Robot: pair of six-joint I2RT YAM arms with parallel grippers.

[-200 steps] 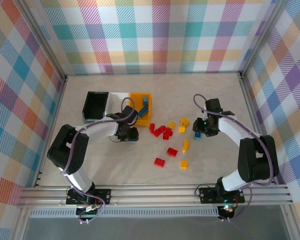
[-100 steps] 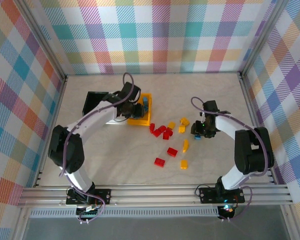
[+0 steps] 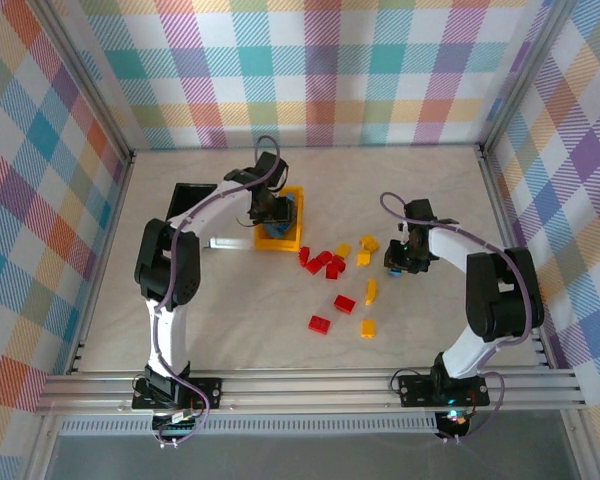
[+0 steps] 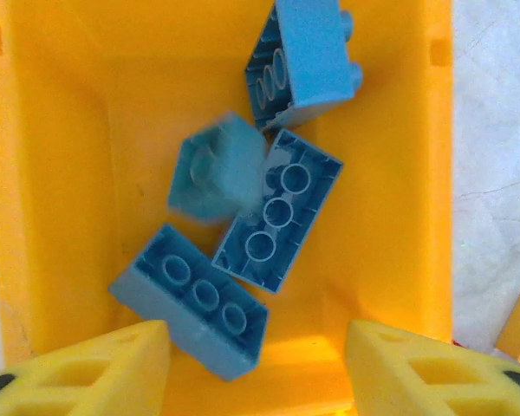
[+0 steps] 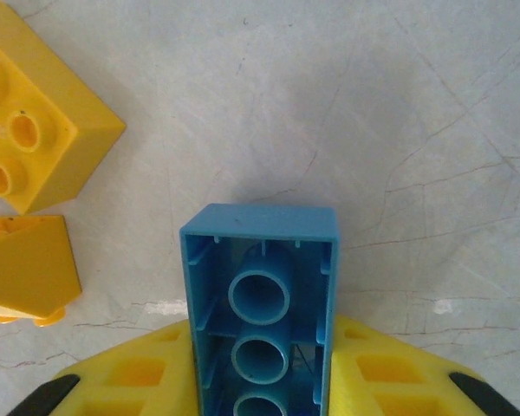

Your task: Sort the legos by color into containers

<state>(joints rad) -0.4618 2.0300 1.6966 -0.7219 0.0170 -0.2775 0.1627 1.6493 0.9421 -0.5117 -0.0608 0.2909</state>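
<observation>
Legos [image 3: 325, 262] are partly sorted: I see 4 blue ones [image 4: 277, 212] in the orange bin [image 4: 52, 173] under my released left hand [image 4: 256, 347], my right hand [image 5: 260, 347] clenches another blue brick [image 5: 260, 260] on the surface [image 5: 416, 130], and reds [image 3: 344, 303] and yellows [image 3: 367, 329] wait loose.

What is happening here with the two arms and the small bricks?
The left gripper hangs open over the orange bin, which holds four blue bricks, one blurred as if falling. The right gripper is closed on another blue brick near the table surface. Red bricks and yellow bricks lie loose between the arms, not yet sorted.
</observation>
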